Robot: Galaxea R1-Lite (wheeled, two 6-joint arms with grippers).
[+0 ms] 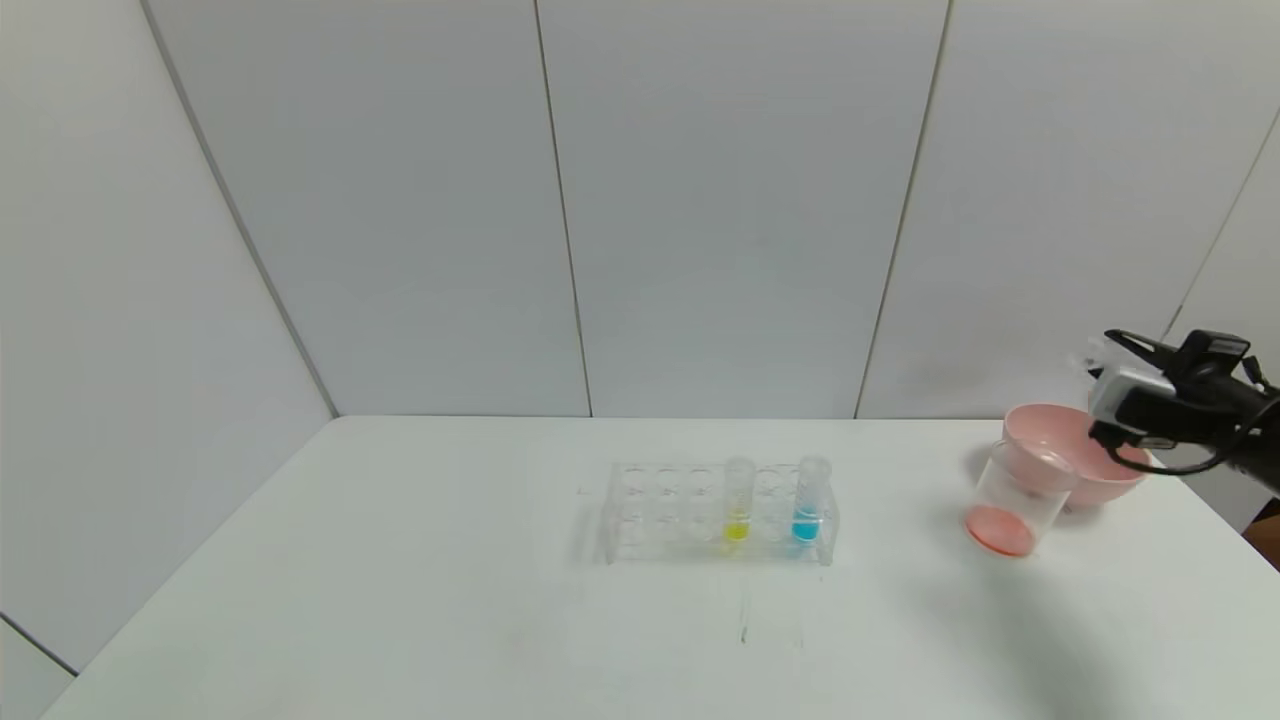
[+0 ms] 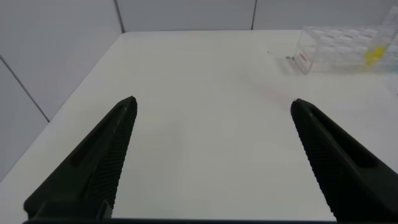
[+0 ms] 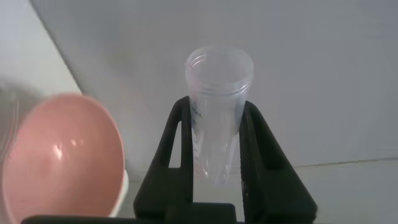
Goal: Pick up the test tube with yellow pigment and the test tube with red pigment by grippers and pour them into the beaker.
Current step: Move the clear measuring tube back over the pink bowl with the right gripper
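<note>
The test tube with yellow pigment (image 1: 738, 500) stands in the clear rack (image 1: 650, 510) at mid-table and also shows in the left wrist view (image 2: 373, 56). The beaker (image 1: 1020, 500) stands at the right with orange-red liquid in its bottom. My right gripper (image 1: 1100, 385) is above the pink bowl's right rim, beside and higher than the beaker. It is shut on a clear test tube (image 3: 219, 81) that shows no coloured liquid; its open mouth sticks out past the fingertips (image 3: 252, 109). My left gripper (image 2: 212, 102) is open and empty over bare table left of the rack.
A tube with blue liquid (image 1: 810, 500) stands in the rack to the right of the yellow one. The pink bowl (image 1: 1040, 430) sits just behind the beaker and shows in the right wrist view (image 3: 62, 162). Grey walls close the table behind and on both sides.
</note>
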